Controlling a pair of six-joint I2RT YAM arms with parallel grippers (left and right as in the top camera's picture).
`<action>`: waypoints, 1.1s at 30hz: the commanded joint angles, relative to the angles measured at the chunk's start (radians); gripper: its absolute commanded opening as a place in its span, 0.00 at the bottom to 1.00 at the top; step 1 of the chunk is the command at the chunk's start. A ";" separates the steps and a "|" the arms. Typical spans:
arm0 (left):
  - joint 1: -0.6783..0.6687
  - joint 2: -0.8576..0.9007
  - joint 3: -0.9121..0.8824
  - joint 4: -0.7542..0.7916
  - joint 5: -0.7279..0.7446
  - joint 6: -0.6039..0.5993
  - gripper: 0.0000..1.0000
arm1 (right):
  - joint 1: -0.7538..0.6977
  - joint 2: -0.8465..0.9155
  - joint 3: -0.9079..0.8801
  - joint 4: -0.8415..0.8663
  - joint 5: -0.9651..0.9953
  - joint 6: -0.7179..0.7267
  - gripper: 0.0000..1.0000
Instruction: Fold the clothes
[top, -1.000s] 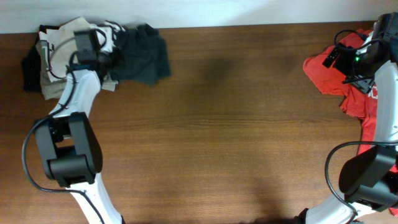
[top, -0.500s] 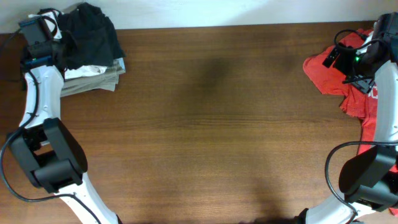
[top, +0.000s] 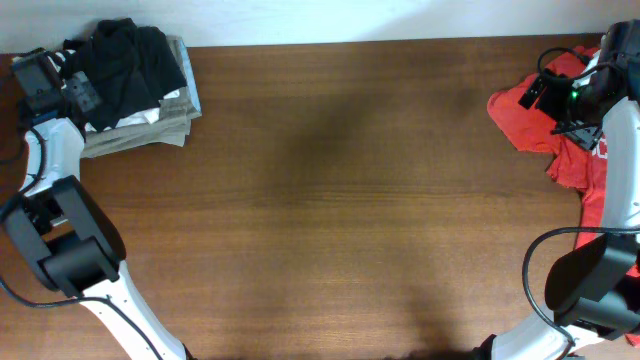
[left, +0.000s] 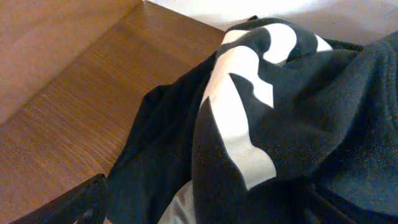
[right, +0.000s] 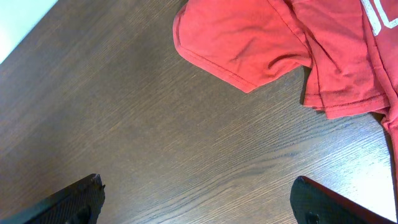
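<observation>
My right end effector (right: 202, 200) hangs spread wide and empty over the counter (right: 124, 124) beside the red T-shirt (right: 261, 37). My left end effector (top: 82, 93) sits against the black T-shirt (top: 130, 58), but it is not clenched. That shirt lies crumpled, soft and dark, atop folded khaki and white garments (top: 140, 132) at the counter's far-left corner.

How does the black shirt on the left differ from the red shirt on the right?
The black shirt sits bunched on a stack of folded garments at the far left corner; the red shirt lies loosely spread directly on the table at the far right. The black shirt forms a compact heap; the red shirt covers more area. Both are crumpled, neither folded.
</observation>
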 joint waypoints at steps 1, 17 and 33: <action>-0.021 -0.151 0.021 0.014 -0.019 0.001 0.97 | -0.003 -0.002 0.010 0.000 0.009 -0.010 0.98; -0.054 0.129 0.077 0.259 0.107 0.025 0.01 | -0.003 -0.002 0.010 0.000 0.009 -0.010 0.99; -0.255 0.214 0.187 0.061 0.154 0.024 0.27 | -0.003 -0.002 0.010 0.000 0.009 -0.010 0.99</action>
